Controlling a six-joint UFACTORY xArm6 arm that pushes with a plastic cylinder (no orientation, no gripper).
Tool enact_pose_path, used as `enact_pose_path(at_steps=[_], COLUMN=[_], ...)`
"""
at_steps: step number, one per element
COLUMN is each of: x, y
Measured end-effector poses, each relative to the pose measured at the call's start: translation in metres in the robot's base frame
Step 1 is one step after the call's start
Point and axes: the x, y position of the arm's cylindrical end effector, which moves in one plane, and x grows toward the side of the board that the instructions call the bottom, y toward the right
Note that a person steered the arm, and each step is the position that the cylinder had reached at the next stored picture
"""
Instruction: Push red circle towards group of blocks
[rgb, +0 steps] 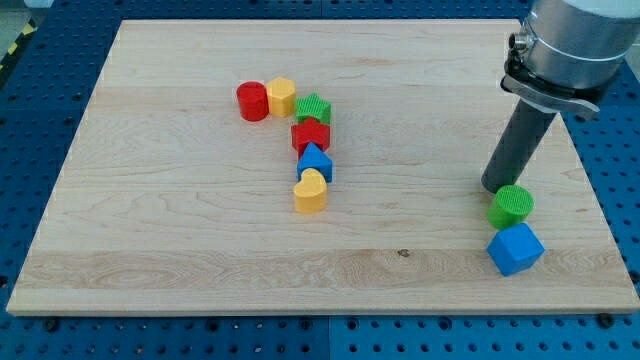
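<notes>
The red circle (252, 101) sits at the upper left of the board, touching a yellow hexagon block (282, 96) on its right. Below them runs a chain: a green star (314, 109), a red star (311, 135), a blue triangle-like block (314, 162) and a yellow heart (311, 191). My tip (494, 186) stands far to the view's right, just above and left of a green circle (511, 205). A blue cube-like block (516, 249) lies right below the green circle.
The wooden board (150, 250) lies on a blue perforated table. The arm's grey body (570, 45) hangs over the board's upper right corner.
</notes>
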Motion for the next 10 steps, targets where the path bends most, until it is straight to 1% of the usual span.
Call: enact_pose_path(at_steps=[1, 2, 3, 4, 6, 7, 8, 10], x=[0.017, 0.023, 0.003, -0.071, -0.165, -0.203, -0.194, -0.179], y=[0.0, 0.0, -0.001, -0.036, -0.125, -0.165, -0.212, -0.281])
